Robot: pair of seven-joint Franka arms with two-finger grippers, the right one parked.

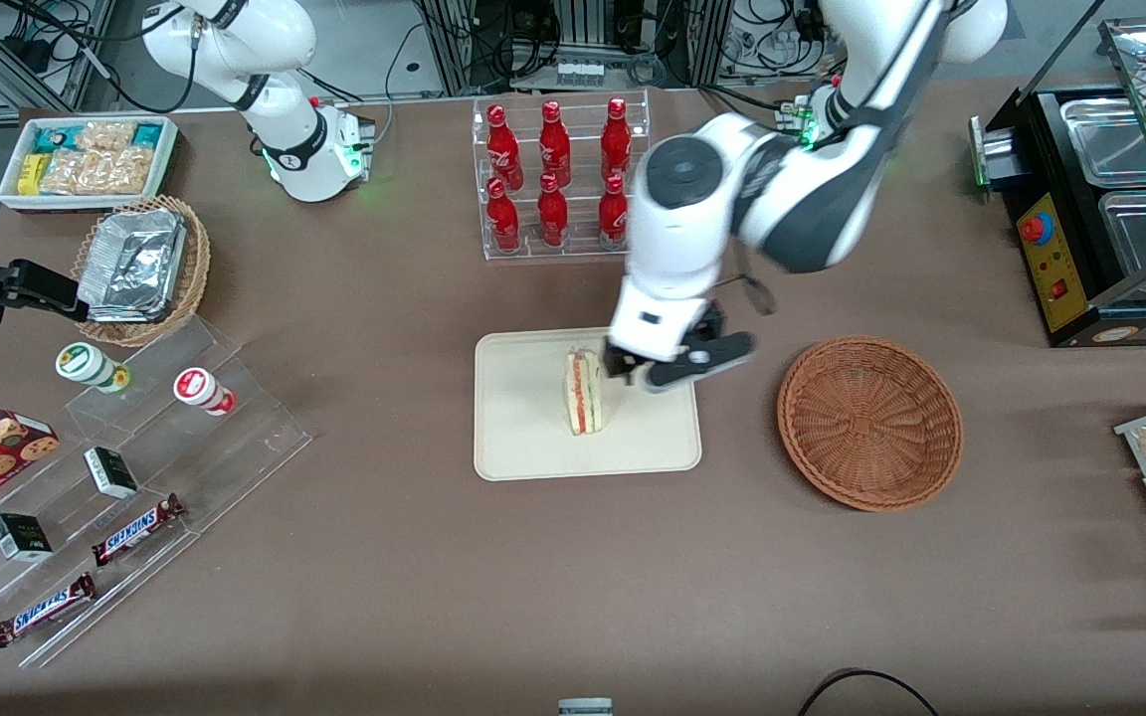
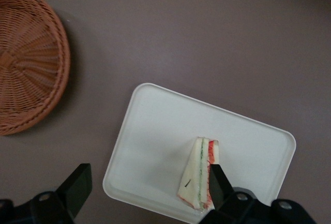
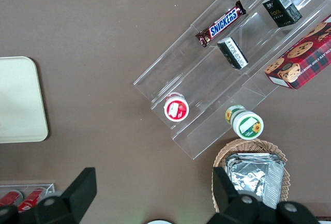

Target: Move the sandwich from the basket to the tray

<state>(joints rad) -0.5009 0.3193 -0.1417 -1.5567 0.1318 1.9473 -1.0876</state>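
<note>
Sandwich [image 1: 583, 391] wedge on smooth tray [image 1: 523, 438], open gripper [image 1: 655, 370] above

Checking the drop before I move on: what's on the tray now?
Only the sandwich lies on the tray. The open gripper hovers beside it and hides the tray corner underneath. The basket is empty.

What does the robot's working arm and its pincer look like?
The arm above the tray is glossy white with dark grey joints, a round grey cap and a green light. Its pincer near the sandwich has a white body and black fingers, spread open.
</note>
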